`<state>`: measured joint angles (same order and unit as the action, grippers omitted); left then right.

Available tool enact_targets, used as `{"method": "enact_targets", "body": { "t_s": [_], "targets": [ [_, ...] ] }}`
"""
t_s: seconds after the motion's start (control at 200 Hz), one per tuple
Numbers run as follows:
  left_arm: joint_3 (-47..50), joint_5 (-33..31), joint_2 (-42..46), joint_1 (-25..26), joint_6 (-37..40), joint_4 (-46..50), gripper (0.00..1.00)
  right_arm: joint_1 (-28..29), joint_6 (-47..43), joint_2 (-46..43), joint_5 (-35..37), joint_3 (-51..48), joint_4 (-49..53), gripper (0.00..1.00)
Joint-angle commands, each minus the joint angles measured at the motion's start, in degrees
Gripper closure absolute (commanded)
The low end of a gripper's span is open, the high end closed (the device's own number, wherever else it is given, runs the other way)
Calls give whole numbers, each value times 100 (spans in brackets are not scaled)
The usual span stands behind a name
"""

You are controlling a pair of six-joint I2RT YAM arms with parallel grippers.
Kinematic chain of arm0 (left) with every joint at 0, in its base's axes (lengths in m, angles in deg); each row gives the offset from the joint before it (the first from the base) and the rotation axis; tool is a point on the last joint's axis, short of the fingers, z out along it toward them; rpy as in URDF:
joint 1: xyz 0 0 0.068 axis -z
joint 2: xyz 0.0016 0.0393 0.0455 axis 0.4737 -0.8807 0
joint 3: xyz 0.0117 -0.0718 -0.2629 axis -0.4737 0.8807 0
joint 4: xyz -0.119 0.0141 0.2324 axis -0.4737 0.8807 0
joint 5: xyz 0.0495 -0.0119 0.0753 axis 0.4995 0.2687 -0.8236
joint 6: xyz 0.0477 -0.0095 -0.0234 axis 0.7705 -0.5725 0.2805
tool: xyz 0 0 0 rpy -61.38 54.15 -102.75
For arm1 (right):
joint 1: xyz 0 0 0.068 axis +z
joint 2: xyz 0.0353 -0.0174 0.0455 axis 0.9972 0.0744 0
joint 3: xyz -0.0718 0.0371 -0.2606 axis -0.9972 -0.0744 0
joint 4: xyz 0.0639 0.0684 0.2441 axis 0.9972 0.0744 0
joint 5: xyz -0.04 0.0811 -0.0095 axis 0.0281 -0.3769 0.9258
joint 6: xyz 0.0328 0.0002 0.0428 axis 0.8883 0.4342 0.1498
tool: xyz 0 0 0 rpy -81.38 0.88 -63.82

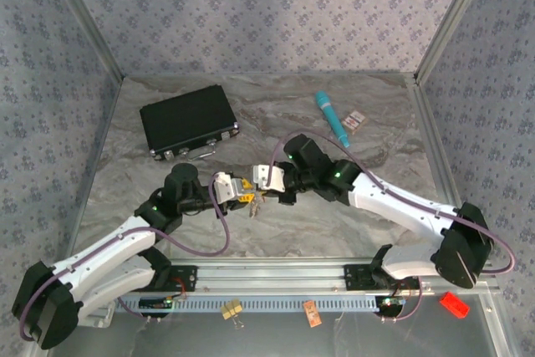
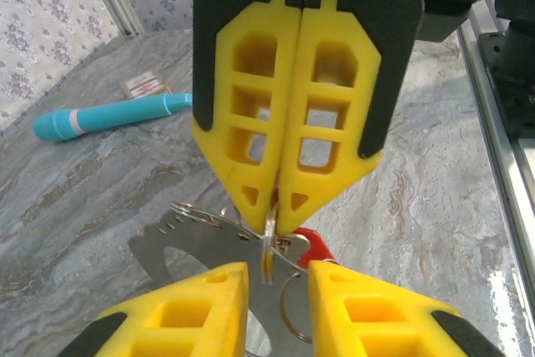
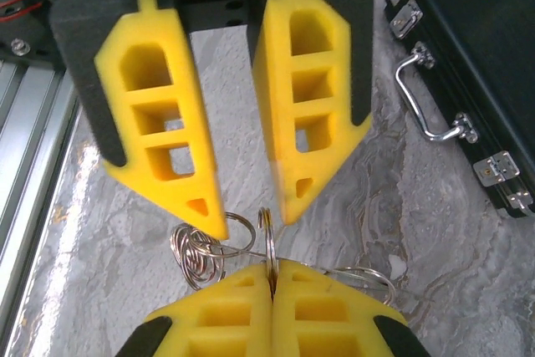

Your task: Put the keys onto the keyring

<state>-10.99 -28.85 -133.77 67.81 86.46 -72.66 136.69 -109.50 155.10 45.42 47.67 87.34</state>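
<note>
The two grippers meet tip to tip over the middle of the table. My right gripper is shut on a thin silvery keyring that stands on edge; its top pokes up between the fingers of my left gripper. In the left wrist view my left gripper is open, its pads either side of the keyring without touching it, while the right gripper pinches it from above. A red-headed key and a bunch of small rings hang beside it. From above, the left gripper faces the right gripper.
A black case lies at the back left, its handle towards the grippers. A teal pen-like stick and small cards lie at the back right. A red piece and clips sit by the front rail.
</note>
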Motion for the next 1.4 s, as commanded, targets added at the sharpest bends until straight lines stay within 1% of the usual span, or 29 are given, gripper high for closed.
{"method": "enact_targets", "body": {
  "t_s": [0.0, 0.225, 0.265, 0.28, 0.315, 0.36, 0.395, 0.435, 0.555, 0.665, 0.85, 0.97, 1.054, 1.124, 1.244, 1.294, 1.394],
  "targets": [
    [-179, 134, -46, 29, 86, 62, 78, 104, -294, 114, 143, 322, 430, 100],
    [-170, 232, -67, 31, 20, -10, 85, 247, -347, 319, 155, 548, 574, 100],
    [-178, 258, -65, 35, 20, -7, 90, 212, -297, 263, 8, 513, 502, 100],
    [-179, 271, -70, 33, 20, -9, 94, 190, -243, 232, -61, 469, 437, 100],
    [-171, 290, -64, 29, 20, -11, 100, 98, -59, 102, -211, 316, 151, 90],
    [-147, 316, -50, 30, -17, -67, 100, -70, 217, -108, -503, 53, -260, 80],
    [-108, 333, -34, 35, -55, -147, 100, -220, 454, -255, -759, -161, -581, 74],
    [-56, 353, -22, 35, -129, -274, 100, -380, 726, -390, -1016, -384, -892, 72],
    [121, 433, 10, 32, -358, -716, 100, -611, 1195, -541, -1390, -846, -1449, 70],
    [218, 453, 15, 29, -491, -957, 100, -602, 1421, -518, -1593, -1052, -1723, 69],
    [268, 453, 0, 35, -584, -1079, 100, -584, 1570, -338, -1699, -1165, -1936, 69],
    [296, 461, 4, 23, -655, -1195, 100, -578, 1593, -213, -1669, -1144, -1975, 70],
    [313, 483, 12, 23, -713, -1251, 100, -570, 1607, -125, -1670, -1105, -2000, 73],
    [322, 483, 38, 21, -727, -1258, 100, -570, 1599, -81, -1693, -1061, -1977, 79],
    [330, 455, 89, 26, -704, -1180, 100, -586, 1545, -98, -1695, -996, -1887, 100],
    [298, 399, 119, 20, -609, -1014, 100, -565, 1455, -116, -1651, -919, -1738, 100],
    [192, 91, 146, 21, -367, -570, 84, -473, 1098, -128, -1353, -664, -1147, 100]
  ]
}}
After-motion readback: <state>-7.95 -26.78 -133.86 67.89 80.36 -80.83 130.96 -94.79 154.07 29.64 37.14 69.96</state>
